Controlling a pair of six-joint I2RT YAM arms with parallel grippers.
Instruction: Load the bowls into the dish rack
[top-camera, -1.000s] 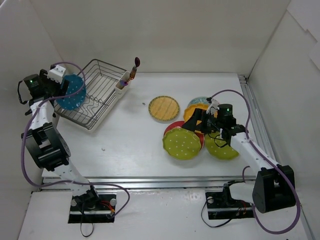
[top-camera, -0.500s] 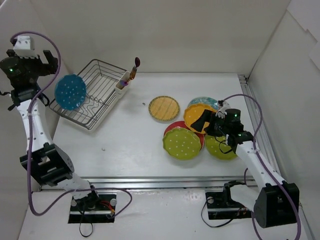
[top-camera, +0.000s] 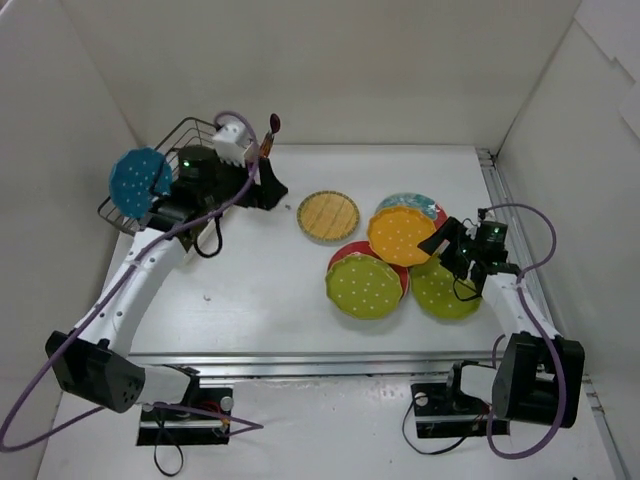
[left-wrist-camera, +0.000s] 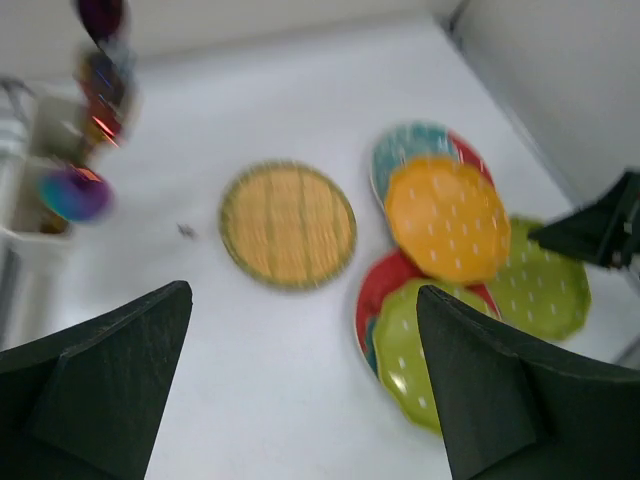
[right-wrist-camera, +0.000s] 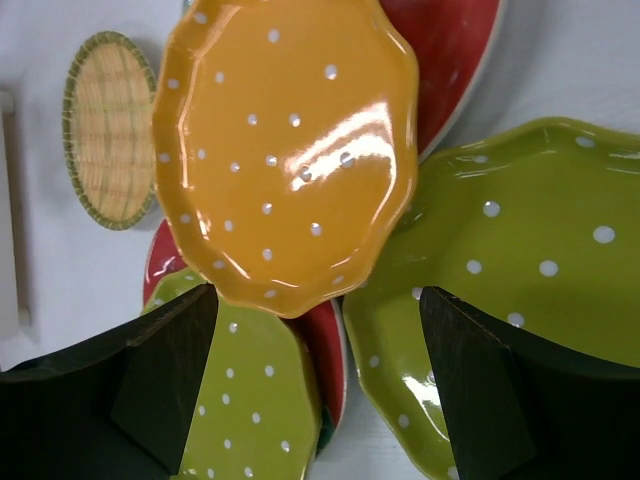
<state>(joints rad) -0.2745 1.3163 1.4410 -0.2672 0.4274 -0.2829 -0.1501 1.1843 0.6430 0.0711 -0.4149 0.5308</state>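
A blue dotted bowl (top-camera: 139, 180) stands on edge at the left end of the dish rack (top-camera: 192, 127), with nothing gripping it. My left gripper (top-camera: 267, 190) hangs open and empty over the rack's right end, facing the pile; its wrist view shows the bowls ahead. The orange bowl (top-camera: 400, 236) (right-wrist-camera: 285, 150) lies on a red-and-teal bowl (top-camera: 410, 203). Two green bowls (top-camera: 365, 286) (top-camera: 446, 291) flank another red-and-teal one (top-camera: 349, 252). The tan woven bowl (top-camera: 327, 216) lies apart. My right gripper (top-camera: 446, 241) (right-wrist-camera: 315, 390) is open just right of the orange bowl, holding nothing.
The left arm covers most of the rack. A white utensil cup (left-wrist-camera: 35, 215) with colourful utensils sits on the rack's right corner. White walls close in the table on three sides, and a metal rail (top-camera: 505, 215) runs along the right edge.
The left gripper let go of the blue bowl in the rack, rose, then swung right across the rack. The right gripper drew back to the right, leaving the orange bowl flat on the pile.
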